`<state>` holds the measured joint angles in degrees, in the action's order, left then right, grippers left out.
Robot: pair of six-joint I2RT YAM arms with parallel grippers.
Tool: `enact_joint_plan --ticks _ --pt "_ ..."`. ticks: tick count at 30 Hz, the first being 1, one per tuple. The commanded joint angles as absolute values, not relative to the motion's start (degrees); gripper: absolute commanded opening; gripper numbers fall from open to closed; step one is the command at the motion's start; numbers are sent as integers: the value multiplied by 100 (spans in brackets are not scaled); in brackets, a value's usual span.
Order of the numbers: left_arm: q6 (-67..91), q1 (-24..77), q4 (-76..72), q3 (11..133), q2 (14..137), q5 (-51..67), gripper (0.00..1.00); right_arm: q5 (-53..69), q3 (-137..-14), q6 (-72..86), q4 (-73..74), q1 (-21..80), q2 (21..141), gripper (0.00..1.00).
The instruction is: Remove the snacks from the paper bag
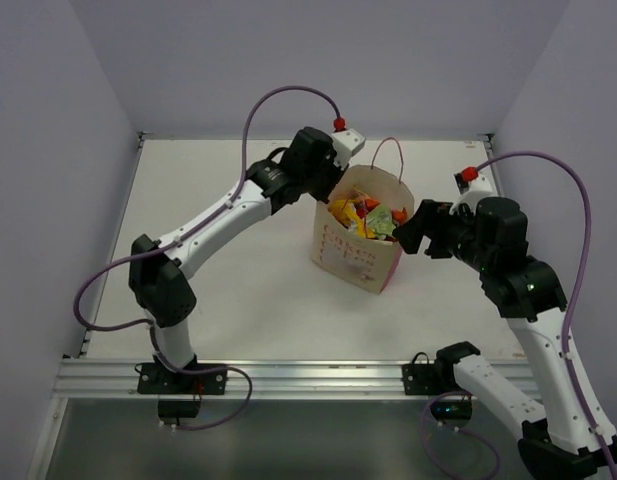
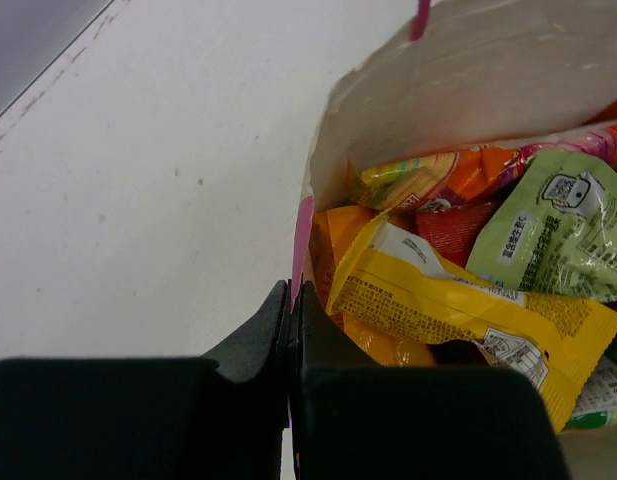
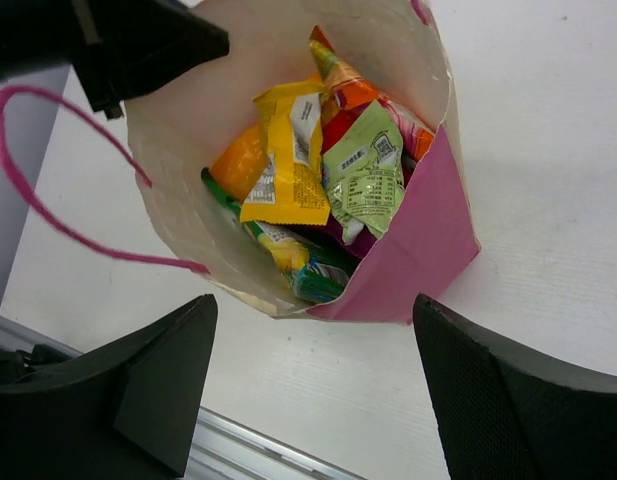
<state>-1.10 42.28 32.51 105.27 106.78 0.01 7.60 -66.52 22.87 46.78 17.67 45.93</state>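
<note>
The paper bag (image 1: pixel 350 262) stands upright on the white table (image 1: pixel 238 295), between the two grippers. The left gripper (image 2: pixel 292 296) has its fingers pressed together on the bag's top rim, where a pink edge runs down between the fingertips. The bag's open mouth lies just ahead and to the right of those fingers. The snacks (image 3: pixel 308 180) all sit inside the bag. Nearest the left fingers is a yellow packet (image 2: pixel 458 310), lying across an orange packet (image 2: pixel 333 240). Beyond them are a red packet (image 2: pixel 453 228) and a pale green packet (image 2: pixel 553 235). The right gripper (image 3: pixel 313 310) has its fingers spread wide and holds nothing. It hangs above the bag's pink side, looking down into the mouth, with the bag ahead of and between its fingertips. One pink cord handle (image 3: pixel 28 190) loops out past its left finger.
</note>
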Motion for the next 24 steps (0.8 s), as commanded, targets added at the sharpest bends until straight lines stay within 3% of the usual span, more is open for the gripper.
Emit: enact_joint_plan --ticks 1,11,24 --pt "-475 4184 2619 10284 9433 -1184 0 1151 -6855 2250 4027 1845 4807 81" --pt "-624 4096 1707 8289 7832 -2539 0 853 -7452 2075 3235 2970 5747 80" --pt "-433 3173 1080 7313 6847 -2347 0 115 -8604 1520 2812 4297 7259 70"
